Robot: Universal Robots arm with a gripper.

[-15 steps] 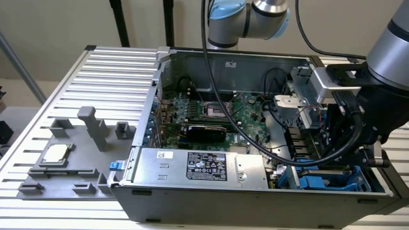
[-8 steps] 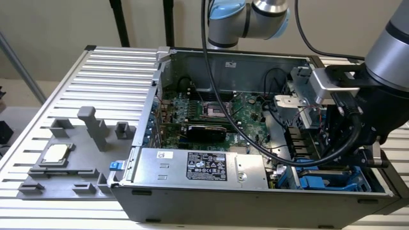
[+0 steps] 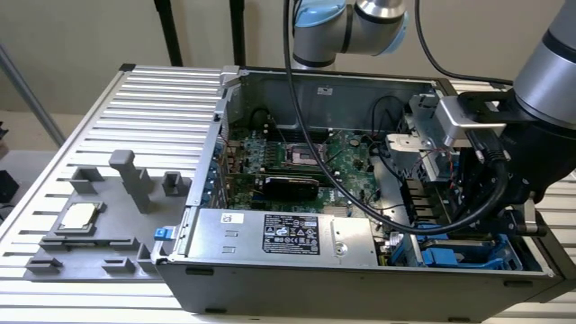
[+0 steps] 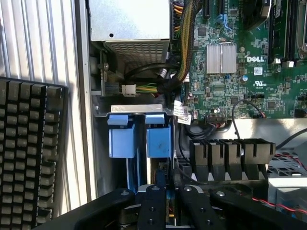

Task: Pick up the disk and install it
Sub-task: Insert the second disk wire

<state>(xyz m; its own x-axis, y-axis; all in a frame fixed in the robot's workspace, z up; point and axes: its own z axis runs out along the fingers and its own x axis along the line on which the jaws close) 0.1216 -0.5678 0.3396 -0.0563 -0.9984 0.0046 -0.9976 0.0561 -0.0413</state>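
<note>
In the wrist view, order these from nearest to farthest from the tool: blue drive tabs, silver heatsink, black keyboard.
1. Blue drive tabs, directly ahead of the tool, in the bay.
2. Black keyboard, outside the case.
3. Silver heatsink, on the motherboard.

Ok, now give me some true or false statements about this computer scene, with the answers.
1. The computer case is open, exposing the motherboard. True.
2. The silver chip sits inside the case. False: it lies on the grey tray outside it.
3. A keyboard lies beside the case. True.
4. The gripper hovers above the grey tray. False: it is at the blue drive bay inside the case.
</note>
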